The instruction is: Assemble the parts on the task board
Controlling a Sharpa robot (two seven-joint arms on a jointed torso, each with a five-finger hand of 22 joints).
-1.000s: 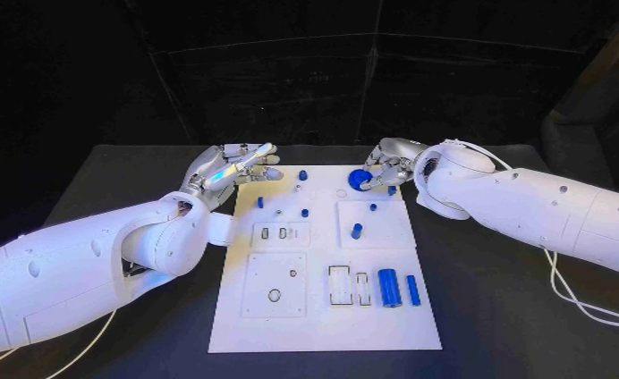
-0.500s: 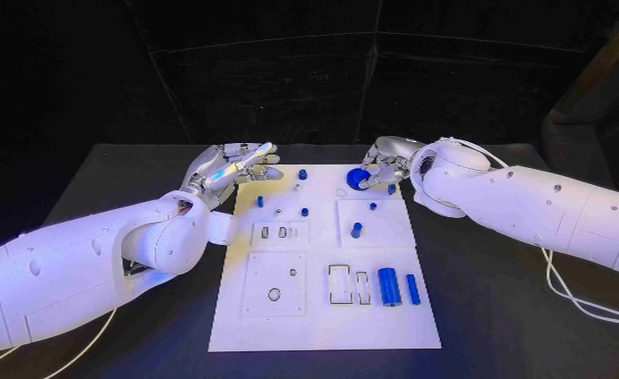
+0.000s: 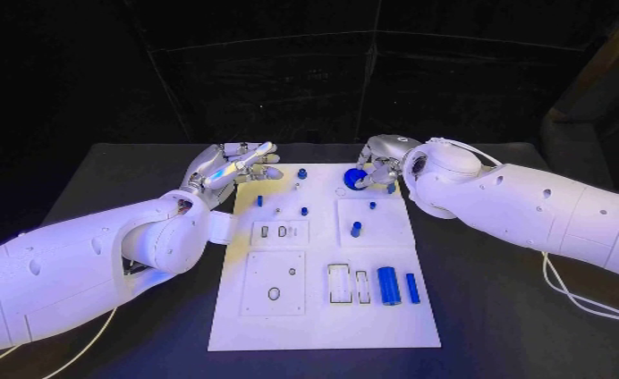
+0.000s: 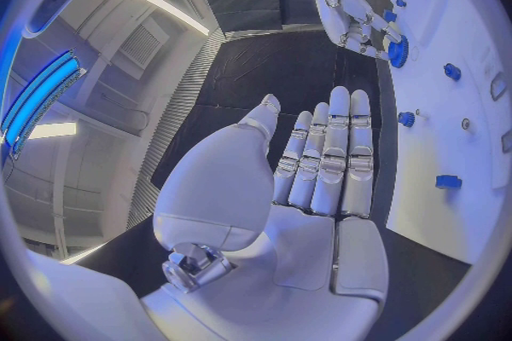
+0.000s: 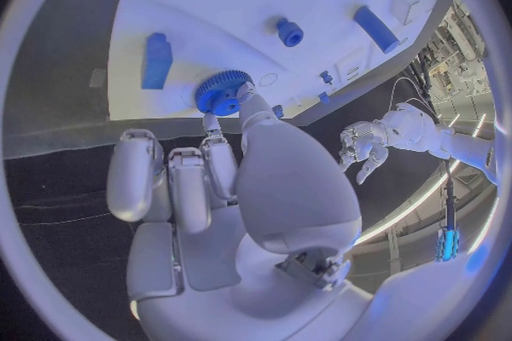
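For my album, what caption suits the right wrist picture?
Right hand pinches a blue gear at the task board edge.

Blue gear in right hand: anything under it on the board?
The right hand holds the blue gear at the task board's far edge. White board surface shows around the gear; whether a peg or hole sits directly beneath is covered by the gear and fingers.

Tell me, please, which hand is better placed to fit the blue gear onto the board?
The right hand: it already holds the gear in its fingers over the board's far end. The left hand holds nothing, its fingers straight, beside the board.
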